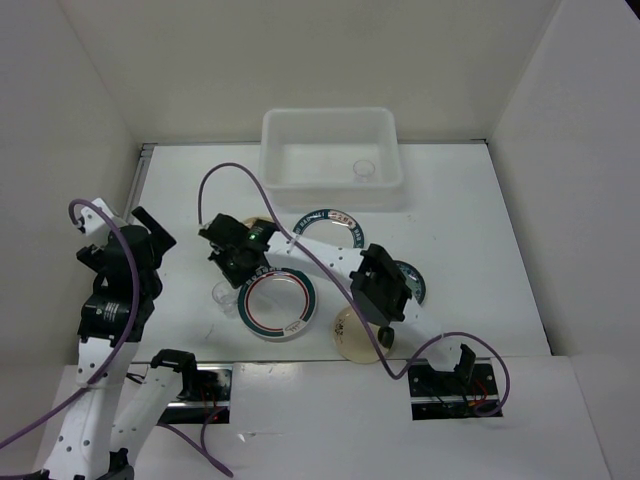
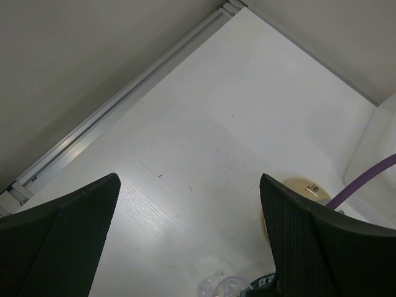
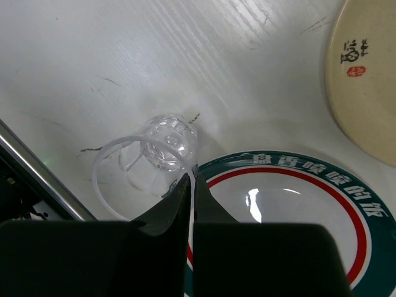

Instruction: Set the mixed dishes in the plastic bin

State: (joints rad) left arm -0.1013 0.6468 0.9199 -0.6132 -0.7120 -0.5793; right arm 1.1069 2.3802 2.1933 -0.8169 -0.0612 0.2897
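My right gripper point(image 1: 232, 272) is shut on the rim of a clear glass cup point(image 1: 224, 295), pinching its wall between the fingertips point(image 3: 193, 178). The cup point(image 3: 166, 143) stands beside a white plate with a green and red rim point(image 1: 282, 303), which also shows in the right wrist view point(image 3: 291, 204). I cannot tell whether the cup is off the table. My left gripper point(image 1: 157, 235) is open and empty over bare table at the left point(image 2: 189, 179). The plastic bin point(image 1: 330, 122) stands at the back with a second glass cup point(image 1: 364, 170) in it.
A second green-and-red-rimmed plate point(image 1: 335, 222) lies in front of the bin. A cream plate point(image 1: 355, 335) lies near the front edge, and another cream plate point(image 3: 365, 80) shows partly under my right wrist. A teal patterned plate point(image 1: 412, 280) is partly hidden by the right arm. White walls enclose the table.
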